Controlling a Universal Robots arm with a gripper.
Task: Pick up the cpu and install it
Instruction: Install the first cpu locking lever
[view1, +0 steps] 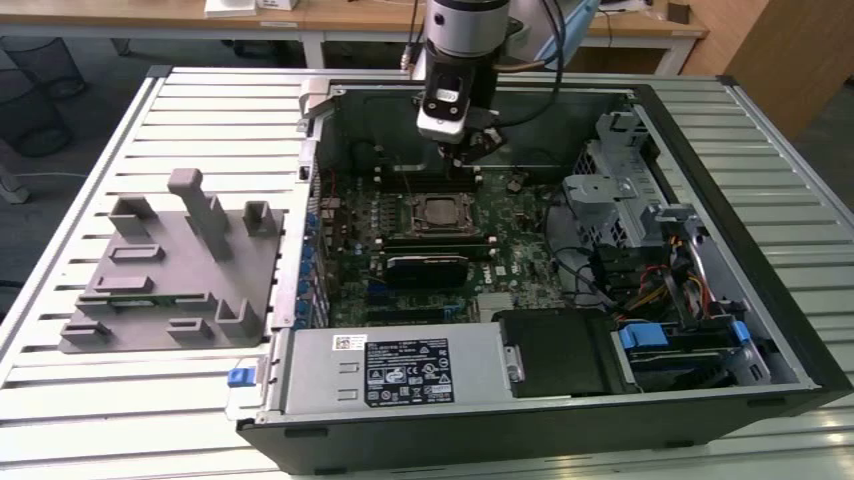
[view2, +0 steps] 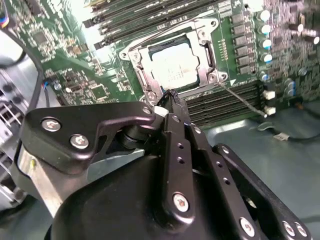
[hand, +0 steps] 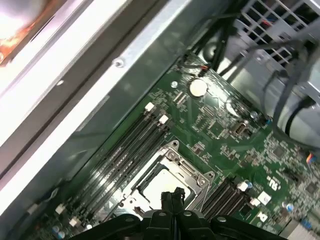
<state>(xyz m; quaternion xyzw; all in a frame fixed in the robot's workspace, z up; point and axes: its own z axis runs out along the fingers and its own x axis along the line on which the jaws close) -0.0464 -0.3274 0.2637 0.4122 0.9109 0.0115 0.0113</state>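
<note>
The cpu (view2: 174, 70) is a pale silvery square lying flat inside the socket's metal frame (view2: 207, 52) on the green motherboard (view2: 75, 70). The first wrist view also has the cpu (hand: 159, 181) in the socket. My gripper (view2: 172, 96) hangs above the board just beside the socket's edge, its black fingers pressed together with nothing between them. In the exterior view the gripper (view1: 470, 152) is inside the open computer case, just behind the socket (view1: 441, 212). A thin wire lever (view2: 242, 101) sticks out from the socket's corner.
Memory slots (hand: 127, 150) run along both sides of the socket. The case's metal wall (hand: 100, 95) stands close behind the gripper. A drive cage with cables (view1: 627, 210) is on the exterior view's right, the power supply (view1: 394, 365) is in front, and a grey fixture (view1: 174, 270) lies outside the case.
</note>
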